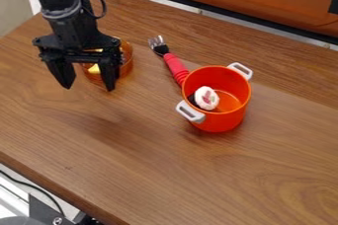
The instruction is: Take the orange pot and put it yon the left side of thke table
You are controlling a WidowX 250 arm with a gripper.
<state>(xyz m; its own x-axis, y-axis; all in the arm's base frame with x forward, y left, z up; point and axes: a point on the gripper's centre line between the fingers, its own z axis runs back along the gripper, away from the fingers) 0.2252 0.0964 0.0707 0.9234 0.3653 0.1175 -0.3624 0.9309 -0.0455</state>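
My gripper (90, 87) hangs over the left part of the wooden table, its two fingers spread open with nothing between them. It is well to the left of the orange pot (226, 122), in front of a see-through amber bowl. The pot stands upright right of the table's middle, with a light grey handle on each side. Inside the pot lies a small round white and pink piece (206, 98) with something dark beside it.
The amber bowl (127, 63) holds something yellow, partly hidden by my gripper. A fork with a red handle (175, 67) lies just behind the pot, its handle end close to it. The table's (86, 190) front edge runs along the lower left.
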